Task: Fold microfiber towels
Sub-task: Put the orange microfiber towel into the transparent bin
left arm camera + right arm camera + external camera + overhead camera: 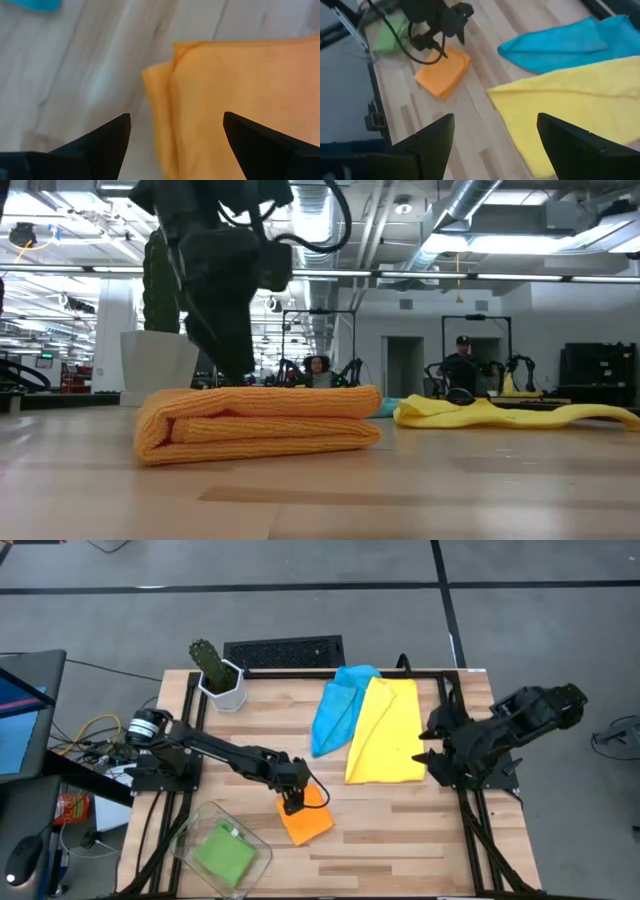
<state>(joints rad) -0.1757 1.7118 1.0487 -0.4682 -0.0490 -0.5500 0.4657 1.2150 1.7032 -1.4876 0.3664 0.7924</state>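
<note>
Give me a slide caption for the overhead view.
Left claw open over folded orange towel; yellow towel and blue towel await folding.

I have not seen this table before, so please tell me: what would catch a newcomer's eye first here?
The folded orange towel near the table's front middle, with the left hand open just above its edge. Behind it, towards the right, the yellow towel lies spread out, overlapping the light blue towel.

Orange towel [306, 821], yellow towel [385, 730], blue towel [335, 708]
</note>
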